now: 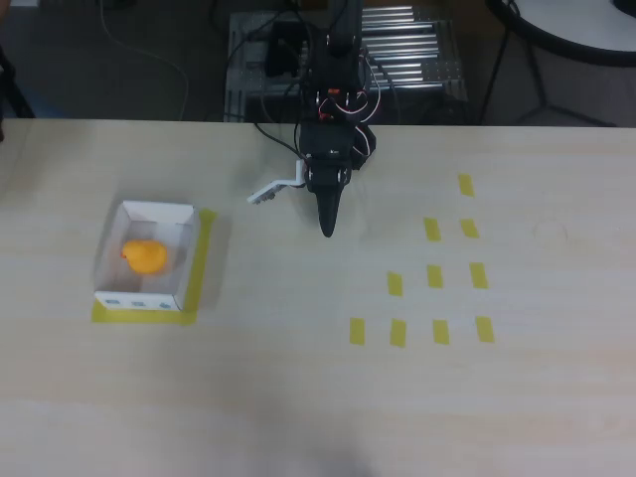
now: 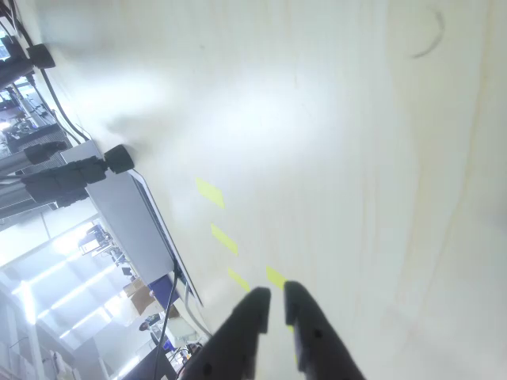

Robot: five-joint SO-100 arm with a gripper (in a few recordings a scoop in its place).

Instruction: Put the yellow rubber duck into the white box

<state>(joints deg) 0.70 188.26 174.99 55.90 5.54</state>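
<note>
Overhead, the small rounded orange-yellow rubber duck [image 1: 145, 256] lay inside the shallow rectangular white cardboard box [image 1: 111, 238], resting on the box floor roughly in its middle, apart from the walls as far as the blurred picture allowed. The box stood at the left of the pale wood-grain table [image 1: 298, 397], set on a patch of yellow tape [image 1: 202, 260] that showed as a strip along its right side and its near edge. Small dark marks ran along the box's near outer wall.

The black robot arm [image 1: 336, 109] reached in from the far edge of the table, near the middle of the overhead view, well apart from the box and the duck. Its black two-finger gripper [image 1: 327, 227] pointed toward the near side, tapering to a single narrow tip. In the wrist view the gripper [image 2: 277, 296] showed its two dark fingers [image 2: 245, 317] drawn nearly together, with only a thin slit between the tips and nothing held between them. A small white part [image 1: 266, 191] stuck out to the left of the gripper body in the overhead view.

To the right of the gripper, ten small flat yellow tape rectangles [image 1: 434, 276] were scattered in rough rows on the table; several yellow tape pieces [image 2: 210, 192] also showed beyond the fingertips in the wrist view. Behind the table's far edge sat a metal frame with silver bars [image 1: 407, 55] and loose dark cables [image 1: 278, 134].
</note>
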